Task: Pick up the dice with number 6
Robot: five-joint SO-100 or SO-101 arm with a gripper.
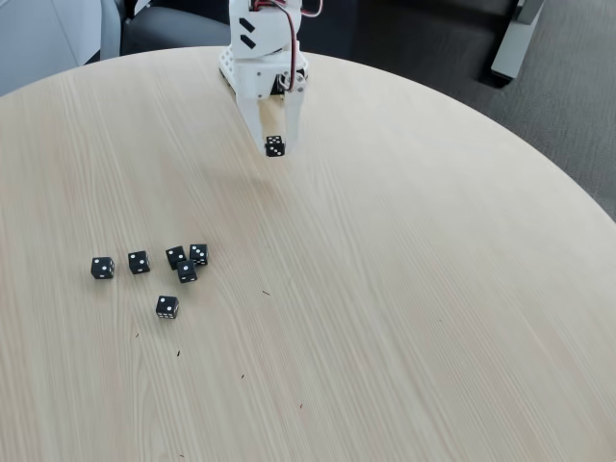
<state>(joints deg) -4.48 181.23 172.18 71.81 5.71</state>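
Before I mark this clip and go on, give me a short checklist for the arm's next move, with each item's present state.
1. Die between the gripper fingers: ok, a black die sits between the tips.
2. Die lifted off the table: ok, a faint shadow lies below it.
3. Held die is the six: cannot tell, its top face is hidden.
4. Grip centred: cannot tell, the die sits at the very tips.
5. Other dice undisturbed: ok, six lie grouped at the view's left.
6. Path clear: ok, bare wood around the gripper.
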